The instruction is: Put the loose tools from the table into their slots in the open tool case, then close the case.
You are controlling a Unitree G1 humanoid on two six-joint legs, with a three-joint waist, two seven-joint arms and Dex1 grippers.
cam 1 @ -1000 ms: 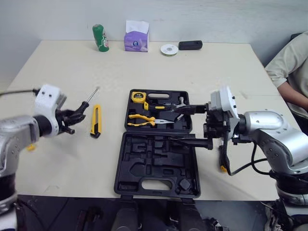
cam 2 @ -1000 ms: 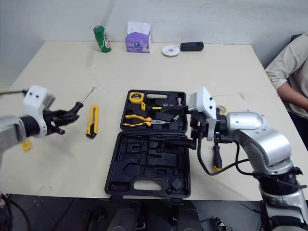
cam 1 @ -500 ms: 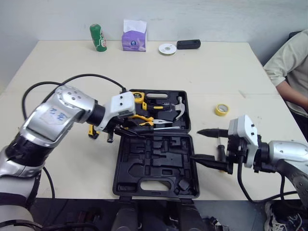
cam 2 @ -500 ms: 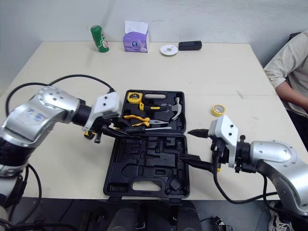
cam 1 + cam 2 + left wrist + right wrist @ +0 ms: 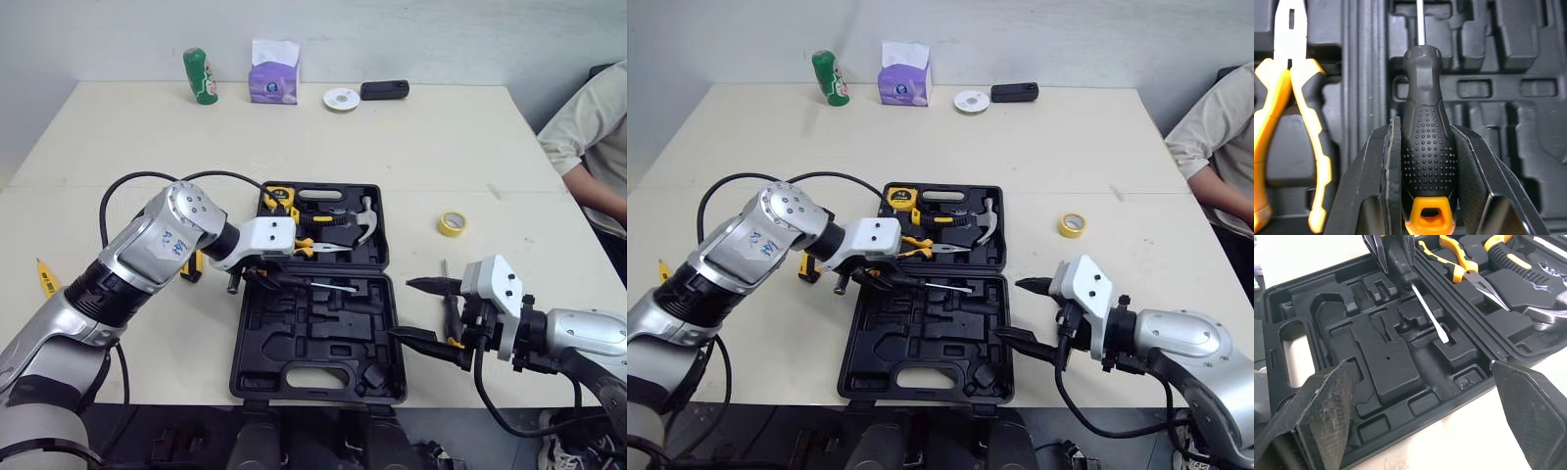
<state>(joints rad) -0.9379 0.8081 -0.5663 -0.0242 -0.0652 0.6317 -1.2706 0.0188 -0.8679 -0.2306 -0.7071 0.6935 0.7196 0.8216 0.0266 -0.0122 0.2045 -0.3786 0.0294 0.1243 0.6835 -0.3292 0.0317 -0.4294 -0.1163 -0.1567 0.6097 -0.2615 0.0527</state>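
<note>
Left claw (image 5: 1425, 127), clamping the screwdriver (image 5: 1422, 98), should level its shaft over the mid-frame tool case (image 5: 294, 343) slot; right claw (image 5: 402, 308) gapes wide.

The left gripper (image 5: 257, 277) was earlier out over the bare table, well left of the case (image 5: 245, 372). It now reaches in over the case's left edge at the hinge. The screwdriver (image 5: 328, 287) comes with it. Its shaft pointed away over the table; now it lies low across the near half of the case, tip toward the middle. In the last half second it moves further in from the edge. The right gripper (image 5: 402, 308) hung over the case's right edge beside the hammer (image 5: 361, 219). It is now off the case to the right, nearer the table's front. The hammer and the tape (image 5: 452, 223) are uncovered.
</note>
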